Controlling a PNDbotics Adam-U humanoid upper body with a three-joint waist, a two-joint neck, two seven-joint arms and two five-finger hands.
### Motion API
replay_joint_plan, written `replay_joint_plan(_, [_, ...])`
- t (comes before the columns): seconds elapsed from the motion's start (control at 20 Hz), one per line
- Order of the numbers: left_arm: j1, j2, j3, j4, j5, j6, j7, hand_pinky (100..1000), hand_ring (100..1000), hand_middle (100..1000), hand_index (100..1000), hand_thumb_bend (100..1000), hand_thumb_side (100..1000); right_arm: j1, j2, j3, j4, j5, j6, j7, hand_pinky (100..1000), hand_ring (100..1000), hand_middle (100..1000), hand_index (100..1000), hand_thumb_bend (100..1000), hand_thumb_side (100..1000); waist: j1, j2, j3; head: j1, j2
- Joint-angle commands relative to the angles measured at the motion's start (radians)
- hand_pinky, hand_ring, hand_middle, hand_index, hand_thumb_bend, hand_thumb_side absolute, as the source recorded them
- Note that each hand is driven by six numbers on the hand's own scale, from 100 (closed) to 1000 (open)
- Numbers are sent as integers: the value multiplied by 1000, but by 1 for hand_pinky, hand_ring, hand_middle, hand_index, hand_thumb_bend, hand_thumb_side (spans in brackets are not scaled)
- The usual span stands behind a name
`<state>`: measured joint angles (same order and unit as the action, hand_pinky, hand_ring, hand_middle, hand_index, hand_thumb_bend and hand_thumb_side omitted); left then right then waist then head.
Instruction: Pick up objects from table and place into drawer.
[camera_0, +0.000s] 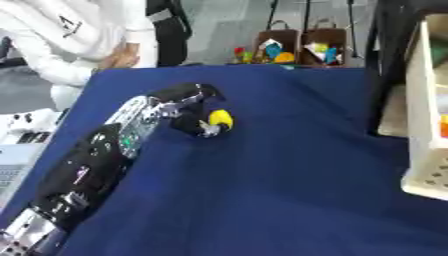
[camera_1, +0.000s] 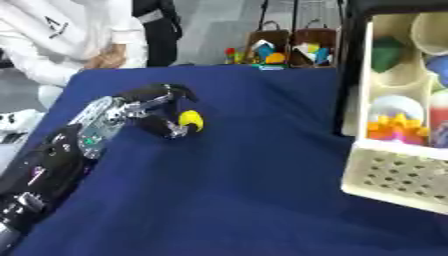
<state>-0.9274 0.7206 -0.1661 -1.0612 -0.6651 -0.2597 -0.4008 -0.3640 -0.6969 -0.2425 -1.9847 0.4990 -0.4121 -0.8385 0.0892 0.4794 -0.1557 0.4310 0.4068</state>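
Observation:
My left arm reaches in from the lower left across the blue table (camera_0: 289, 165). Its hand (camera_0: 182, 107) has fingers and thumb open around a small yellow object (camera_0: 220, 118), which sits at the fingertips. The same yellow object (camera_1: 191, 120) shows in the right eye view, at the left hand (camera_1: 150, 107). An open cream drawer (camera_1: 394, 172) with a perforated front stands at the right, holding green, blue, white, orange and red items. My right hand shows in neither view.
A dark frame post (camera_1: 348, 70) stands beside the drawer. Two brown bags (camera_0: 302, 45) with colourful toys sit beyond the table's far edge. A person in white (camera_0: 79, 35) sits at the far left corner. Bare blue cloth lies between hand and drawer.

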Motion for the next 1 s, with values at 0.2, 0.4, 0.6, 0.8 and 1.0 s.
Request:
replay_joint_plan(0.2, [10, -3, -11, 27, -9, -1, -36, 534, 641, 832, 873, 382, 641, -6, -15, -22, -15, -15, -75, -69, 582, 615, 610, 764, 100, 1000, -7, -10, -1, 4, -5])
replay_joint_plan(0.4, [10, -3, -11, 25, -7, 0, -40, 534, 641, 832, 873, 382, 641, -5, -15, -23, -15, -16, -75, -69, 582, 615, 610, 764, 100, 1000, -7, -10, -1, 4, -5])
replay_joint_plan(0.6, [18, -3, -39, 56, -38, 10, -73, 477, 592, 668, 863, 362, 623, -8, -12, -26, -15, -23, -79, -69, 583, 617, 611, 761, 100, 1000, -5, -12, 3, 2, -1])
replay_joint_plan(0.8, [13, -6, -26, 46, -51, 13, -133, 443, 543, 618, 850, 335, 618, -3, -11, -30, -15, -26, -80, -69, 583, 617, 611, 759, 100, 1000, -7, -16, 6, 0, 4])
replay_joint_plan(1.0, [16, 0, -22, 20, -32, 18, -144, 393, 496, 575, 809, 326, 602, 2, -10, -33, -15, -29, -81, -69, 584, 617, 611, 758, 100, 1000, -9, -22, 11, -8, 11])
